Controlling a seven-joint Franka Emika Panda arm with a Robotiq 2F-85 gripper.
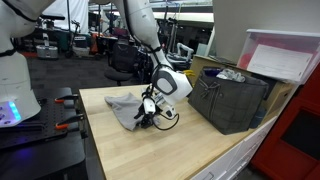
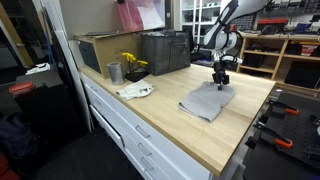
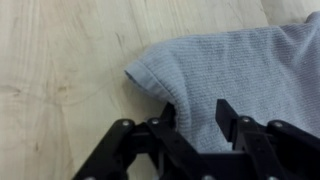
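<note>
Looking down through the wrist view, we see the gripper [image 3: 197,112] low over the table [image 3: 60,60], its two dark fingers [image 3: 226,115] standing apart with a strip of the grey knitted cloth [image 3: 240,60] between them. They straddle the fabric near its rounded corner and are not pinched shut on it. The cloth lies flat on the pale wooden table, filling the upper right of that view, and its hemmed edge curves down towards the fingers. In both exterior views the arm reaches down so that the gripper [image 1: 148,118] [image 2: 221,84] meets one end of the cloth [image 1: 122,105] [image 2: 207,100], which spreads away from it in a loosely rumpled rectangle near the middle of the table [image 1: 150,150] [image 2: 170,125]. Well apart from the cloth, a dark fabric bag [image 1: 230,100] stands at the back of the table. In an exterior view a metal cup [image 2: 114,72] sits just beside a bunch of yellow flowers [image 2: 130,63], with a small white rag [image 2: 135,91] lying near them by the table's front edge. A cardboard box [image 2: 100,48] stands behind these things.
</note>
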